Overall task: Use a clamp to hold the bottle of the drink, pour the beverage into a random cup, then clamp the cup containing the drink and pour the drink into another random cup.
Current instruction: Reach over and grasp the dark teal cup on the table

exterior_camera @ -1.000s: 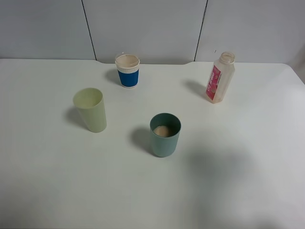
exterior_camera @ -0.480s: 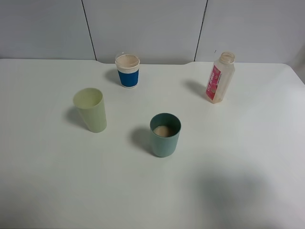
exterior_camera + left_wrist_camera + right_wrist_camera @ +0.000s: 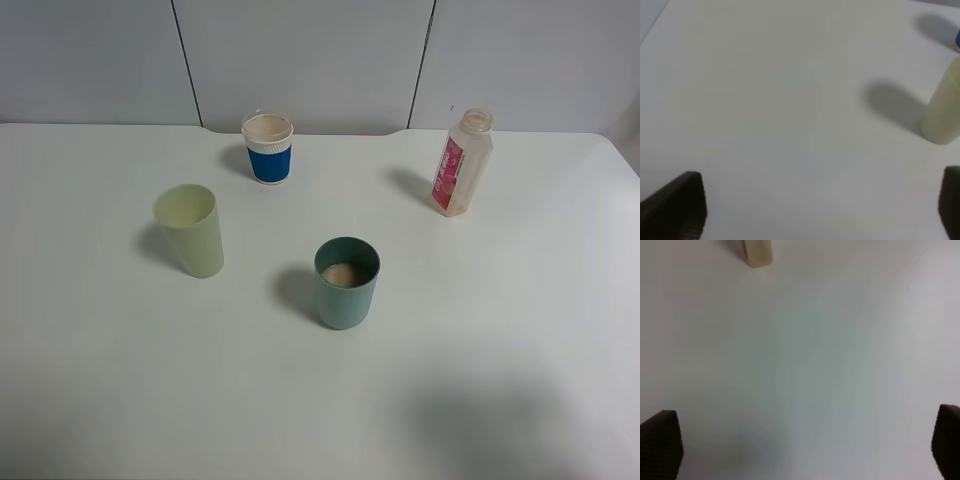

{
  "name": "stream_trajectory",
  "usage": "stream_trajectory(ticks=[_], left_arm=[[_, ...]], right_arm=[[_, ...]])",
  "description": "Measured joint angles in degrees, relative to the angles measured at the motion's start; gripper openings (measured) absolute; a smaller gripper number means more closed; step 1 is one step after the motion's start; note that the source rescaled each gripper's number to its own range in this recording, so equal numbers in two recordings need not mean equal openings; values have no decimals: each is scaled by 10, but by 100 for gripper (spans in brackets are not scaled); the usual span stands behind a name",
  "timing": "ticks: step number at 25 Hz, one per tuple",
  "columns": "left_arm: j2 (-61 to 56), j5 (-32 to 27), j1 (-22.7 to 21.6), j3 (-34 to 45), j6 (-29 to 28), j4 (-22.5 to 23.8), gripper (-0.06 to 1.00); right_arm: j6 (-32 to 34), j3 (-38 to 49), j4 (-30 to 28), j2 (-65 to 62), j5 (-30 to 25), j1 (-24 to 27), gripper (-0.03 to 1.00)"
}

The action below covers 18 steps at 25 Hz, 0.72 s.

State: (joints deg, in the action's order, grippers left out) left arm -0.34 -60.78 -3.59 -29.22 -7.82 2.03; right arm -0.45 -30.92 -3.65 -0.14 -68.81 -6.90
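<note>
White table (image 3: pixel 100 400) fills most of what we see, with grey wall panels (image 3: pixel 300 60) behind it.

We see the left claw (image 3: pixel 812 205) only through its own wrist camera. Its two dark jaws stand wide apart over bare table, released and gripping nothing.

Left of the teal cup (image 3: pixel 347 283) and a little farther back stands the pale green tumbler (image 3: pixel 190 232). It is upright, well apart from the teal cup, and we cannot make out anything inside it. Behind the teal cup and slightly to its left sits the paper cup (image 3: pixel 268 148) with a blue sleeve, near the table's far edge.

We find the teal cup upright near the middle of the table, untouched by either claw. The beverage (image 3: pixel 343 274) lies as a pale beige pool low in its dark inside.

Right of the teal cup and farther back, the bottle (image 3: pixel 462 163) stands upright with its wide neck uncapped and its pink-red label facing left.

Last, the right claw (image 3: pixel 804 442) has its jaws spread wide over bare table, released. The bottle's base shows far ahead of it.
</note>
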Motion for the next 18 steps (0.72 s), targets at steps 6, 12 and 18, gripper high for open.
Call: stream_trajectory(ticks=[6, 12, 18], left_arm=[[0, 0, 0, 0, 0, 0, 79], [0, 0, 0, 0, 0, 0, 79], [0, 0, 0, 0, 0, 0, 79]], right_arm=[[1, 5, -15, 0, 12, 0, 100], [1, 20, -14, 0, 58, 0, 100], [5, 28, -9, 0, 76, 0, 100]])
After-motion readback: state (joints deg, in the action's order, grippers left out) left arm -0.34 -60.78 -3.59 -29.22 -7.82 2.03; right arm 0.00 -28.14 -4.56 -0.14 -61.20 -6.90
